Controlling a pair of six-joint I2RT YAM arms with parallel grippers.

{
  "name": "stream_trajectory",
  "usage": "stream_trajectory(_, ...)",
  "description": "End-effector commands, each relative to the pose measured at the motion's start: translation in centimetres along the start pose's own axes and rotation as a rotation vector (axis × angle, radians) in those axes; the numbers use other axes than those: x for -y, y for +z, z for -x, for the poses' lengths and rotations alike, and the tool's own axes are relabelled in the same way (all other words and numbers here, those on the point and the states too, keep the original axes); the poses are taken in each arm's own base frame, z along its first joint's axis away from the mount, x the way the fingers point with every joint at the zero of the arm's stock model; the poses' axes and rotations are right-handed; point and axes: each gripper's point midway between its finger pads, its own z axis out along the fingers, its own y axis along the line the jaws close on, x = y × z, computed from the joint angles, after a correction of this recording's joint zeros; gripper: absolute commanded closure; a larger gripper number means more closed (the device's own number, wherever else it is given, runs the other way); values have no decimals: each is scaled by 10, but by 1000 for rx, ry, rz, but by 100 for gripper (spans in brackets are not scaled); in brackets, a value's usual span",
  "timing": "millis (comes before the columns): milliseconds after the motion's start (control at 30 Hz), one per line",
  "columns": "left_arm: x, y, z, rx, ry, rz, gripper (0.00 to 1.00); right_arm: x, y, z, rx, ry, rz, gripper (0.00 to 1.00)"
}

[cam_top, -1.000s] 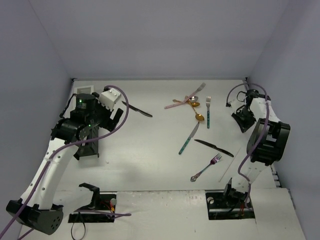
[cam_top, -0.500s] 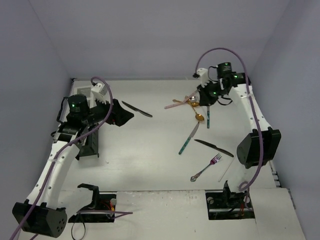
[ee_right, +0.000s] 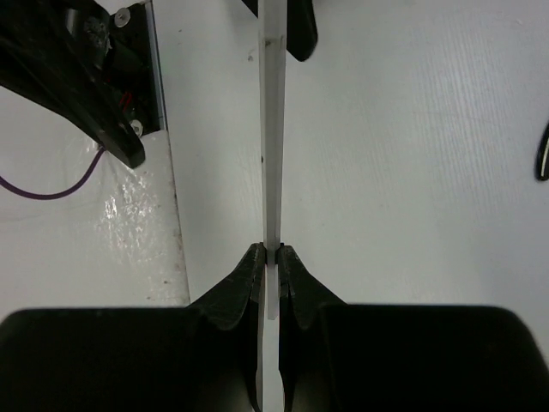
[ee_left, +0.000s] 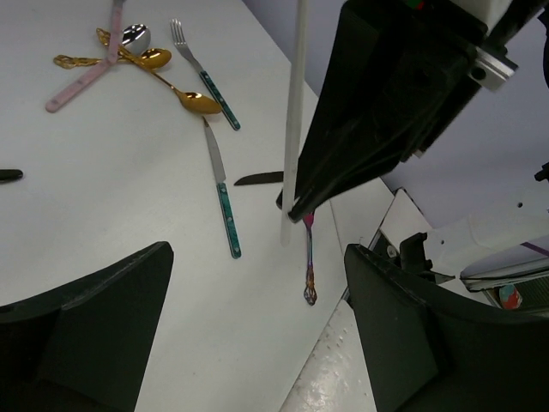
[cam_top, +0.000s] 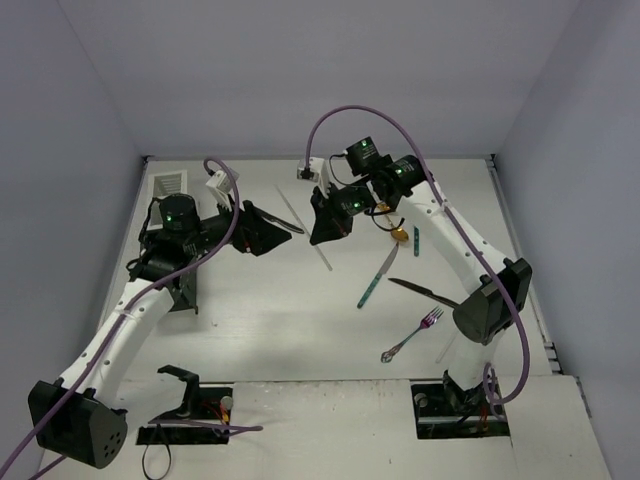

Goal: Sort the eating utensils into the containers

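The right gripper is clamped shut on a thin white chopstick, with both fingers pressed flat against it near one end. In the overhead view the stick is held in the air just left of the frame's centre, slanting from upper left to lower right. The left gripper has its jaws wide apart and holds nothing. It points at the chopstick from close by without touching it.

The sorting looks barely under way. Most utensils lie loose on the table, right of centre:
- gold spoons
- a teal-handled fork
- a teal-handled knife
- a black knife
- a pink and silver fork

The white caddy sits at the upper left of the overhead frame. The black caddy is below it, largely hidden under the left arm. It is not possible to tell what either one holds.

The right arm climbs from its base at the lower right, then folds over at top centre and reaches left and down. The left arm rises from the lower left, bends near the caddies and stretches toward the centre. The two grippers face each other, which suggests a handover is coming.
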Motion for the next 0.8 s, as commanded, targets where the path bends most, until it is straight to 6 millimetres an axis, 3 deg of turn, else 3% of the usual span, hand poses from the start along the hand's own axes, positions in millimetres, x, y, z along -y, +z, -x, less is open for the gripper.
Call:
stream_trajectory(0,26,2,26,82,96,-85,25,-6,5,9,20,2,30,100)
stream_trajectory(133,27,4,27,83,119,-91,30,-9,10,10,13,-5,42,100)
stream_trajectory(267,25,7,30,90,126,-85,41,-11,16,7,-2,-11,47,100)
stream_trajectory(433,23,9,35,98,133,-75,43,-17,18,8,-4,-18,61,100)
stream_trajectory(533,22,10,37,101,132,-70,50,-18,18,7,-5,-21,63,100)
stream_trajectory(567,22,10,38,103,133,-69,53,-19,17,8,-4,-21,63,100)
stream_trajectory(733,21,10,40,107,136,-58,89,-21,16,6,-6,-23,66,99)
stream_trajectory(767,19,9,41,110,142,-39,94,-21,16,6,-6,-23,64,90)
